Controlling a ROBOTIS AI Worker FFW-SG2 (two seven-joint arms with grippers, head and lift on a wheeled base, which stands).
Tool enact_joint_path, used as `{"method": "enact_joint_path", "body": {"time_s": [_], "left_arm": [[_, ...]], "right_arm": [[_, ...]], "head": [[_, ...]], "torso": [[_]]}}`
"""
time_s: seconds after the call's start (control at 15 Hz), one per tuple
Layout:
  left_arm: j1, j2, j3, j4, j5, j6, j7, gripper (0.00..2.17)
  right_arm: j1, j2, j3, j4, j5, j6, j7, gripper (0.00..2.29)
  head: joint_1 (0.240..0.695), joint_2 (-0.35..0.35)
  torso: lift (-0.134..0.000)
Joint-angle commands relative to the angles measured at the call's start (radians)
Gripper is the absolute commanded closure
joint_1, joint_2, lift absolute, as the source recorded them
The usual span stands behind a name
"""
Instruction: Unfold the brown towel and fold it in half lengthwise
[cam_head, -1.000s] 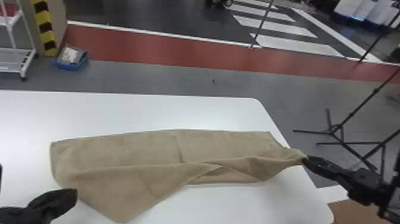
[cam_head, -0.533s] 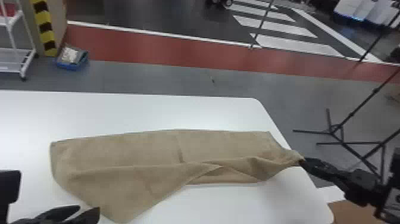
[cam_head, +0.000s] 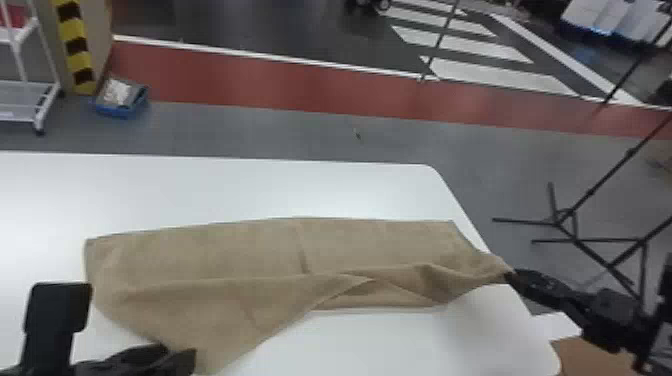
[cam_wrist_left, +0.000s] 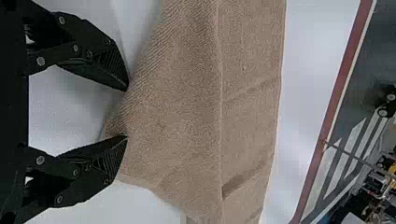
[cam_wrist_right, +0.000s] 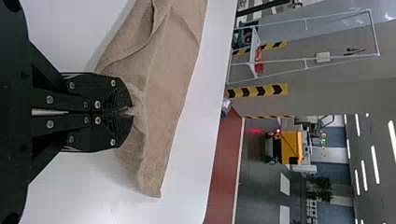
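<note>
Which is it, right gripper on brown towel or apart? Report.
Touching: the right wrist view shows the right gripper pinching a bit of brown towel.

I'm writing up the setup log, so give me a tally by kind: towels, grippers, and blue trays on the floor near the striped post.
Towels: 1, the brown towel
Grippers: 2, the left gripper and the right gripper
Blue trays: 1, the floor tray
Total: 4

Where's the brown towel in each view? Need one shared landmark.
Head view: brown towel across the lower middle, ending at the right gripper.
Left wrist view: at the open left gripper and beyond it.
Right wrist view: pinched in the right gripper, spreading beyond.
Shared landmark: red floor strip.
</note>
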Motion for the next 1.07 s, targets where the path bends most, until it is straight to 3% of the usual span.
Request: {"method": "enact_joint_path", "body": {"time_s": [0.0,0.07,0.13,0.47,0.67,0.8,0.87,0.93,1.0], "left_arm": [[-0.011,-0.005,-0.021,-0.001,0.001,-0.002,0.021,1.04],[-0.015,-0.003,-0.035,-0.007,-0.001,-0.005,0.058,1.58],[-0.017,-0.003,-0.042,-0.012,-0.001,-0.018,0.076,1.92],[-0.083,-0.003,-0.087,-0.065,-0.035,-0.107,0.179,1.95],[-0.209,-0.011,-0.219,-0.055,-0.117,-0.097,0.248,1.93],[-0.281,-0.046,-0.302,0.011,-0.167,-0.097,0.284,1.83],[-0.308,-0.069,-0.335,0.071,-0.197,-0.097,0.288,1.58],[-0.327,-0.092,-0.344,0.126,-0.219,-0.100,0.297,1.22],[-0.347,-0.108,-0.354,0.182,-0.239,-0.103,0.299,0.46]], "right_arm": [[0.002,0.000,0.002,0.004,0.000,-0.008,-0.004,1.15],[0.002,0.000,0.004,0.004,0.000,-0.008,-0.006,1.15],[0.002,0.000,0.004,0.004,0.000,-0.011,-0.008,1.15],[0.000,0.000,0.012,0.012,0.000,-0.020,-0.014,1.15],[0.000,0.002,0.025,0.014,0.001,-0.020,-0.015,1.15],[-0.027,0.002,0.077,0.014,0.018,-0.017,-0.024,1.15],[-0.060,0.002,0.122,0.023,0.040,-0.017,-0.024,1.15],[-0.093,0.000,0.163,0.040,0.060,-0.017,-0.026,1.15],[-0.135,-0.002,0.205,0.070,0.083,-0.017,-0.027,1.15]], "head": [[0.695,-0.350],[0.695,-0.350],[0.695,-0.350],[0.695,-0.350],[0.695,-0.350],[0.695,-0.350],[0.695,-0.350],[0.695,-0.350],[0.695,-0.350]], "torso": [[-0.107],[-0.107],[-0.107],[-0.107],[-0.107],[-0.107],[-0.107],[-0.107],[-0.107]]}}
